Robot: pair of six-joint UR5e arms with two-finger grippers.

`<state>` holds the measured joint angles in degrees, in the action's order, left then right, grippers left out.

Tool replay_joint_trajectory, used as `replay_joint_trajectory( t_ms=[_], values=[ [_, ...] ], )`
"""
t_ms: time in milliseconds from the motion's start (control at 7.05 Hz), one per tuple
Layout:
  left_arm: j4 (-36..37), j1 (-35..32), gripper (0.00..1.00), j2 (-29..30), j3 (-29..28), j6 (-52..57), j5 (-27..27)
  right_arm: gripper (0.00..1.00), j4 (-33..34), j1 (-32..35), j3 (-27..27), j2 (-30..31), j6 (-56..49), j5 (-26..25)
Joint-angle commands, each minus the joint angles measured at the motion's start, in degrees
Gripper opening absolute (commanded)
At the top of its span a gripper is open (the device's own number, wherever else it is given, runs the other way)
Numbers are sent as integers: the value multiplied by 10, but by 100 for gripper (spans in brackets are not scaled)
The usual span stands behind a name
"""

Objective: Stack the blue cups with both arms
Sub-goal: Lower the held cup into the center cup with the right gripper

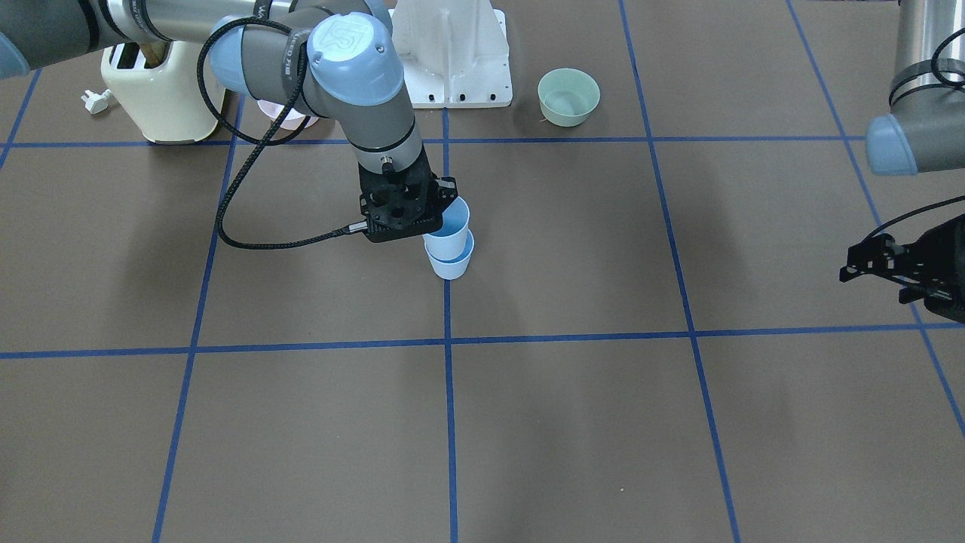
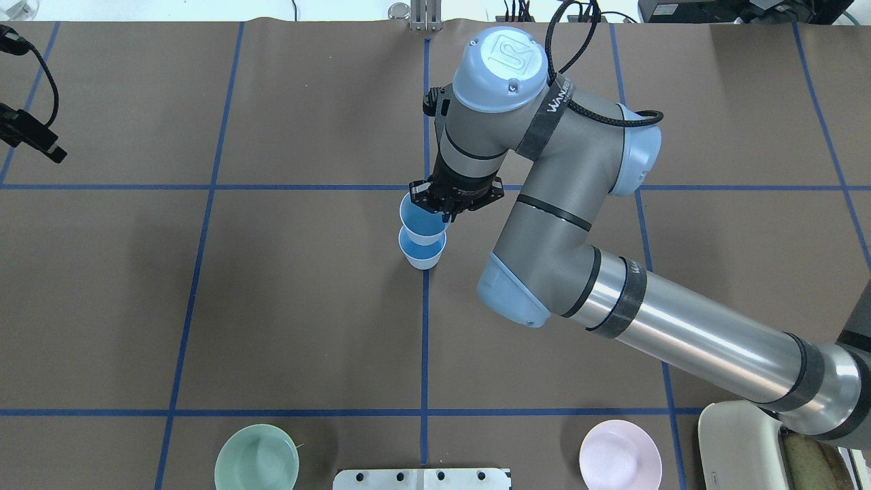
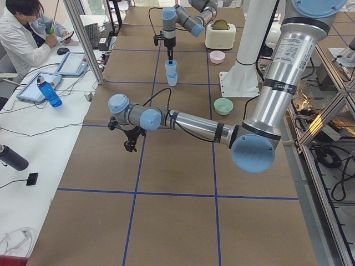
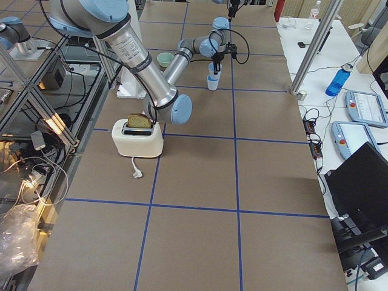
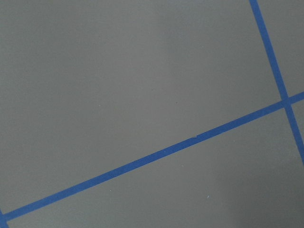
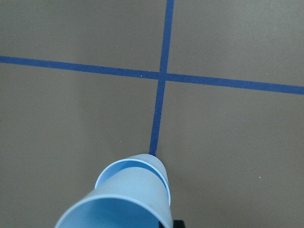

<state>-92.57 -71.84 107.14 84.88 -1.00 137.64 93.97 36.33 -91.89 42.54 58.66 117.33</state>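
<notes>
nesting seems the step: the right gripper (image 2: 439, 207), clamped on the upper cup (image 2: 416, 219), holds it over the lower cup (image 2: 423, 254) at the middle of the table (image 2: 272, 306), so next comes a straight descent and release, while the left gripper (image 1: 897, 271) sits aside, jaws wide open.

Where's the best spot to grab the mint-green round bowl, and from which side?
Pinch the mint-green round bowl at its rim from straight above, one finger inside, one outside; it stands upright and open, and looks too wide to span.
</notes>
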Motion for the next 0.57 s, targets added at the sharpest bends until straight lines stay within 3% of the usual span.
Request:
replay_joint_trajectory(
  t_ms=[0, 425],
  values=[
    [0, 0, 97, 0, -2, 0, 0, 0, 0, 1, 14, -13, 0, 1],
    [0, 0, 97, 0, -2, -1, 0, 0, 0, 1, 14, -8, -1, 2]
  ],
)
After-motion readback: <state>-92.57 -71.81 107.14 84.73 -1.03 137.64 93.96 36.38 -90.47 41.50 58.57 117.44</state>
